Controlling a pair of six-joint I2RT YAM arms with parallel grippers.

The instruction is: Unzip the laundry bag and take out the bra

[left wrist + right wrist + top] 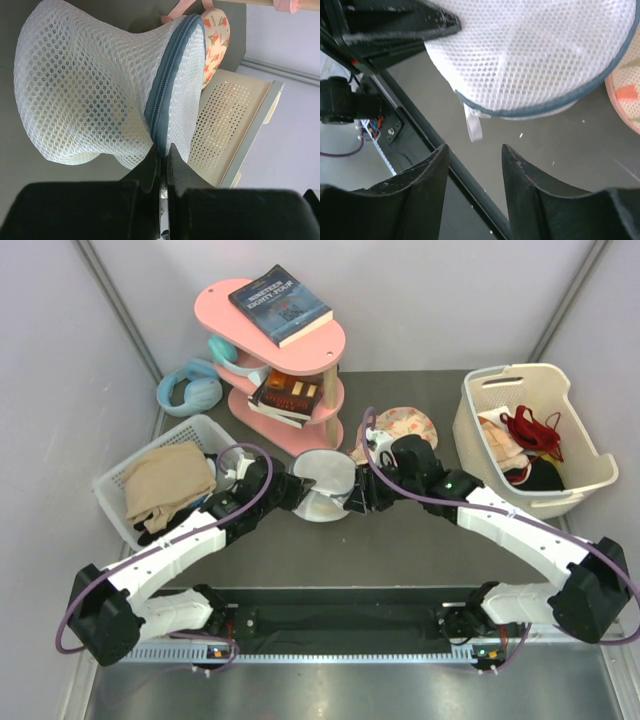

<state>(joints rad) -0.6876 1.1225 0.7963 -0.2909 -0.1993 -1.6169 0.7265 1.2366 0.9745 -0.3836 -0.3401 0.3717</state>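
Firstly, far left: a white basket holds tan cloth; blue headphones lie behind it.
Pink shelf: stands at the back, with a dark book on its top.
Left gripper: jaws pressed together on the rim of the laundry bag, right at the grey-blue zip.
Laundry bag: at the table's middle, between the two grippers, its mesh pulled out of round; the stretch of zip in view is closed.
Bra: only a faint yellow tint through the mesh, no shape to be made out.
Pull tab: white, hanging from the zip.
Right gripper: fingers partly open, gripping nothing, just beside the tab.
Peach floral piece: behind the bag.
Far right: a cream basket with a red garment inside.
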